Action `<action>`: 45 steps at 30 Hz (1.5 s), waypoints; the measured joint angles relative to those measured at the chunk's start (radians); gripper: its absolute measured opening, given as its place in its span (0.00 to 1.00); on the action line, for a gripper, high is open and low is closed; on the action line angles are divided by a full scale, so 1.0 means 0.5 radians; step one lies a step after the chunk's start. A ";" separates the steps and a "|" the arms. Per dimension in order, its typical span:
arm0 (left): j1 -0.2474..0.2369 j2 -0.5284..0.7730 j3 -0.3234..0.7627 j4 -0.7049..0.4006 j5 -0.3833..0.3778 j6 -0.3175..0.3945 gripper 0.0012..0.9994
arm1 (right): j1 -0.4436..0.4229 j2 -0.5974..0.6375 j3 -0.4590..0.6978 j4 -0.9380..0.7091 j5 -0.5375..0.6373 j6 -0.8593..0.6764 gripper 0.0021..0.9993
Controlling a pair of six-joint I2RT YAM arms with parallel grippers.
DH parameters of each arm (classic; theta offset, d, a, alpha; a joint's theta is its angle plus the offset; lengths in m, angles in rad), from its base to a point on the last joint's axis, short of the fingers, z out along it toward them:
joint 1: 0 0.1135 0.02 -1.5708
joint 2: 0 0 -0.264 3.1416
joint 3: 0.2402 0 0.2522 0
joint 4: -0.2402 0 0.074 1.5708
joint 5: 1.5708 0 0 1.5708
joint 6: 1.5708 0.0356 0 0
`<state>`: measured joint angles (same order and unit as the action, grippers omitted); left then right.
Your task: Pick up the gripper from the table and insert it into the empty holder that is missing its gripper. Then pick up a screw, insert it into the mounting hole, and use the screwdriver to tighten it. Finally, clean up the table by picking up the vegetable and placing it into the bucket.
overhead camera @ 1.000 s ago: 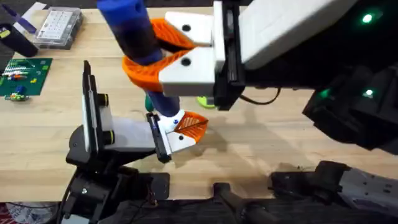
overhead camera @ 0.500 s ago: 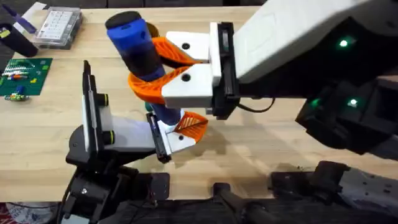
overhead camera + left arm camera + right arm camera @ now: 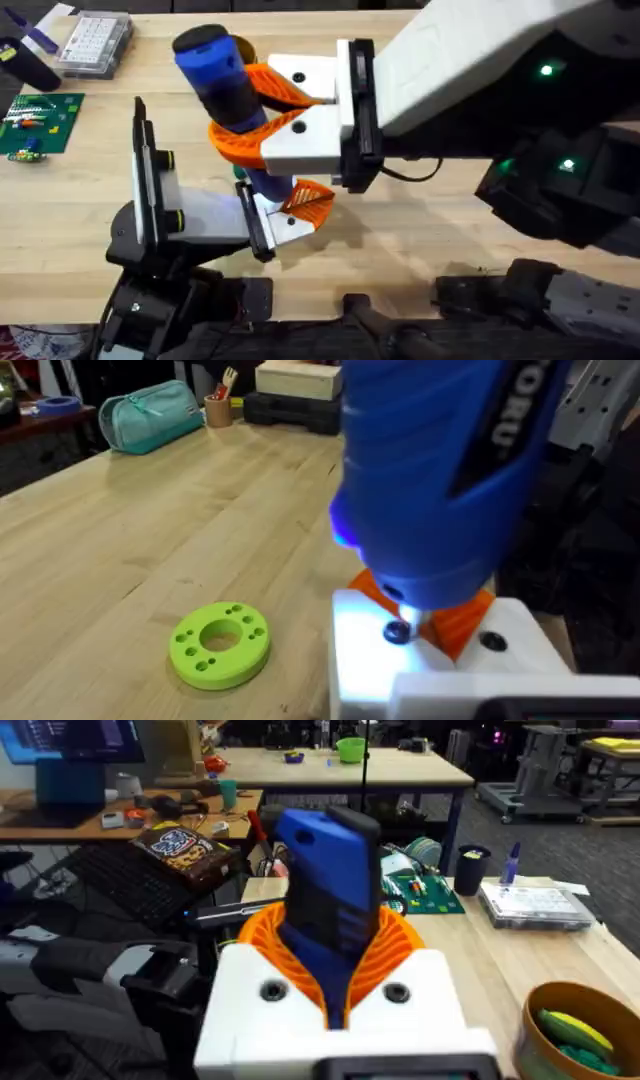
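The screwdriver (image 3: pixel 228 95) stands in the right claw (image 3: pixel 262 112) above the mounted holder (image 3: pixel 290 208) — circuit board (image 3: pixel 38 124) far left.

Robotics lab: circuit board (image 3: pixel 38 122), parts organizer (image 3: pixel 92 42), cluttered workbenches (image 3: pixel 330 765).

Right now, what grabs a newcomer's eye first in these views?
The blue screwdriver, clamped upright in the right tool at the table's middle, its lit tip down on the left arm's white-and-orange claw. Next, the light green ring-shaped disc lying flat on the wood beside it.
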<state>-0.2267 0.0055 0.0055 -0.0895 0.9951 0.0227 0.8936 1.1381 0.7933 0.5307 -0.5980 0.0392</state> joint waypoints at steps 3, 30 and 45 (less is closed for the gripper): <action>0.000 -0.001 0.000 0.000 0.000 0.000 0.01 | -0.005 0.000 0.000 -0.002 0.000 -0.007 0.05; 0.000 0.000 0.000 -0.001 0.000 0.000 0.01 | -0.015 0.000 -0.002 0.047 0.044 -0.018 0.05; 0.000 -0.001 0.000 0.000 0.000 0.000 0.01 | -0.014 0.000 -0.007 0.047 0.044 0.012 0.05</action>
<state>-0.2268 0.0052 0.0055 -0.0895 0.9951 0.0227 0.8864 1.1381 0.7898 0.5541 -0.5758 0.0452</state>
